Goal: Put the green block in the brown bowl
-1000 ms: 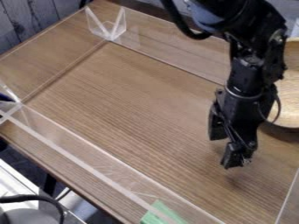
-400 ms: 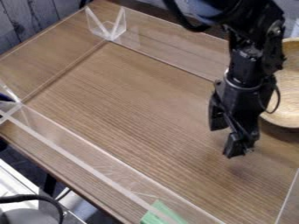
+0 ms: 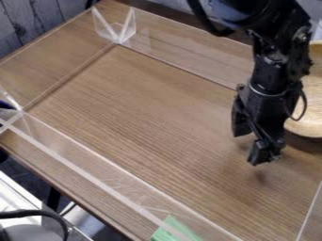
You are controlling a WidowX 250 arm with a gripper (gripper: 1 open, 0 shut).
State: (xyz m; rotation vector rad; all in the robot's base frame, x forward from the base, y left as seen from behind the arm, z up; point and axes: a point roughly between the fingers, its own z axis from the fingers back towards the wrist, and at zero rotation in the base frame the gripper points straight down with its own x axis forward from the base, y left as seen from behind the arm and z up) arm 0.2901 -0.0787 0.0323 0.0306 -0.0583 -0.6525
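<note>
Camera view: tool (image 3: 262, 151) points down at the right, fingers spread, empty, tips just above the desk (image 3: 138, 113). Bowl (image 3: 306, 118) sits far right, partly hidden. Block is not visible; locate it before descending, then straddle it squarely.

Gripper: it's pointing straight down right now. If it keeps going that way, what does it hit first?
The bare wooden table. The gripper hangs open just above it, and nothing shows under the fingertips. The brown bowl sits off to the side at the right edge, seemingly out of that line, though depth is hard to judge.
</note>
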